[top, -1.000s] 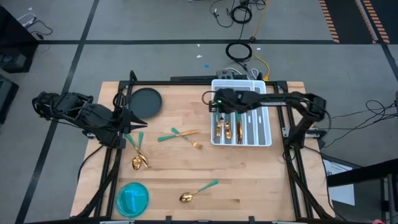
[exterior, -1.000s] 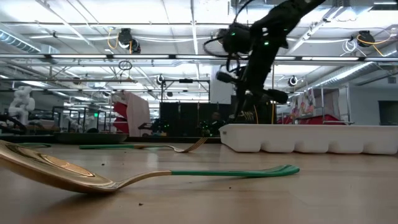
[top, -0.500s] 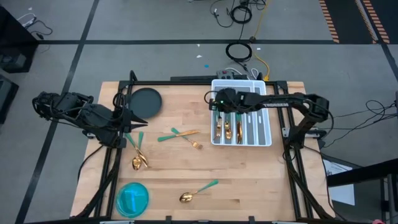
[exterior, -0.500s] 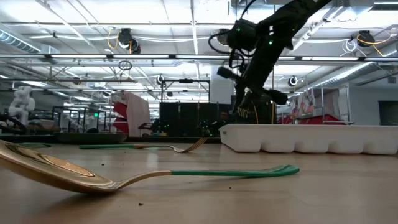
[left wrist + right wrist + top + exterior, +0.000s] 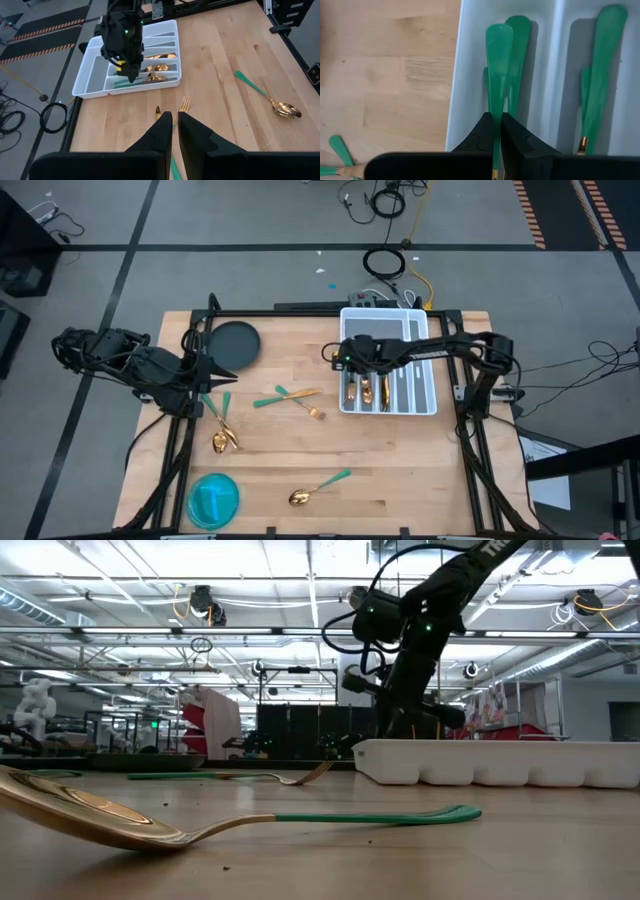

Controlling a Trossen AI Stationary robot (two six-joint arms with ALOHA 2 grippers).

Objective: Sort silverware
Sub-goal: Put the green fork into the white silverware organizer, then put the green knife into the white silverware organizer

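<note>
Workshop lights hang over a wooden desk [image 5: 400,460] where the silverware is split: several pieces lie in the white tray [image 5: 425,402], handles aligned in slots, while a crossed fork and knife [image 5: 296,397] and two spoons [image 5: 222,432] wait loose. Right hand [image 5: 347,360], pinched shut and holding a green-handled utensil, lowers it toward the tray's near compartment. Left hand [image 5: 172,119] rests nearly closed near the dark plate [image 5: 234,343].
</note>
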